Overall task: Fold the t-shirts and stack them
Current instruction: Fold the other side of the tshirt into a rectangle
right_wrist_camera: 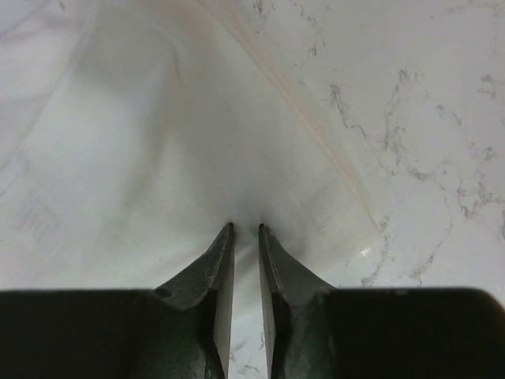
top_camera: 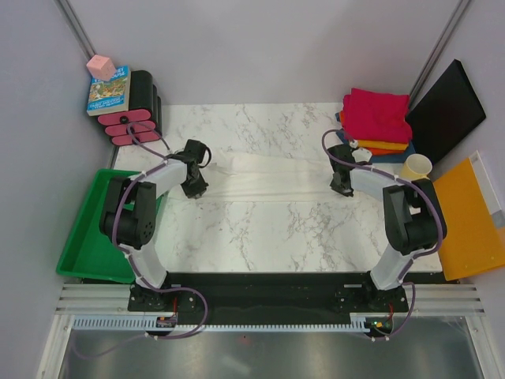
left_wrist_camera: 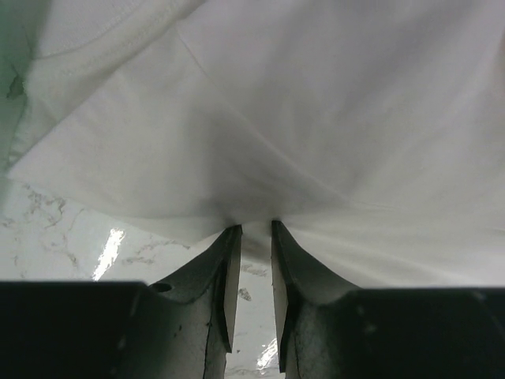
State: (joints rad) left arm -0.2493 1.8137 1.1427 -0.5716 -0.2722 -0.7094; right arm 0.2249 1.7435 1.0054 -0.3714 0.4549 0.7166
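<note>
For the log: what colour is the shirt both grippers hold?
Off-white; the shirt shows best in the left wrist view.

taut off-white tee, perhaps doubled

Two arms are seen, the left arm and the right arm, each built of pale grey-white link shells joined by bulky black cylindrical joints. Thin purplish cables are looped along the links and run to the black bases. The left hand and the right hand are each formed of two dark grey, wedge-shaped fingers tapered to narrow tips, with paler flat inner faces. A small round hole is sunk into one finger's root.
</note>
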